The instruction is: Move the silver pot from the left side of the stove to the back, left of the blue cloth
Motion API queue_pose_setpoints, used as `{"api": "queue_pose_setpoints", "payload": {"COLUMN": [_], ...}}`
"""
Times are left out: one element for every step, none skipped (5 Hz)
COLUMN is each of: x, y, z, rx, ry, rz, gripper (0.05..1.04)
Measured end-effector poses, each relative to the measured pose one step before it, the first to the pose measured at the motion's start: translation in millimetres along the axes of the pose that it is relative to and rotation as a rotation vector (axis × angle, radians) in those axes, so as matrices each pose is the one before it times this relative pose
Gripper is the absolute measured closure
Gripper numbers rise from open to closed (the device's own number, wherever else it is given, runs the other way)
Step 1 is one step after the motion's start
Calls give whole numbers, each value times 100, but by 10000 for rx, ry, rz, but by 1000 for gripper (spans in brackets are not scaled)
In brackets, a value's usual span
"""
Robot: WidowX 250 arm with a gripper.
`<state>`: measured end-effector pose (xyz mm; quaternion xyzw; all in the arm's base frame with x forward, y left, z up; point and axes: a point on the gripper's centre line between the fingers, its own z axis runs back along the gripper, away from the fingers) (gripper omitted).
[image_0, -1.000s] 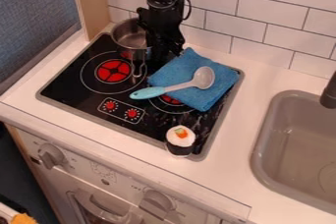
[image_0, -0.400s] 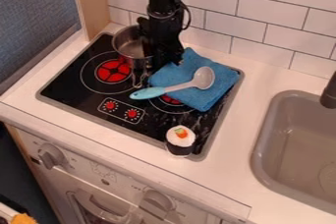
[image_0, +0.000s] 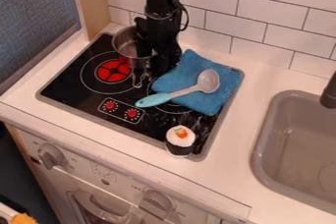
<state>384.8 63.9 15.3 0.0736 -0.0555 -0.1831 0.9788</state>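
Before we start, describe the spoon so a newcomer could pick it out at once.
Left of the sink is a black stovetop bearing a blue cloth. Partly on that cloth lies the spoon, set apart from the metal pot by its pale blue handle.

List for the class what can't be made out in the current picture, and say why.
All in the camera view:
- Right side of the metal pot: hidden by the black arm.
- Whether the claw touches the blue cloth: the claw's dark body hides it.
- Counter hob under the cloth: covered by it.
- Far right of the sink: cut off by the right edge.
- Rest of the orange item: cut off by the bottom edge.
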Motion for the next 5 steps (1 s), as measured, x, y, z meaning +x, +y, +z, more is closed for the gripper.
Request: {"api": "queue_pose_setpoints", "payload": {"x": [62, -366, -61, -436, 70], "y": [503, 167, -19, 3, 124], "z": [2270, 1640, 2045, 1746, 241], "rx": [228, -26, 51, 47, 41], "ry": [-408, -315, -296, -293, -63], "rz": [-58, 134, -14, 84, 20], "gripper": [83, 83, 84, 83, 83]}}
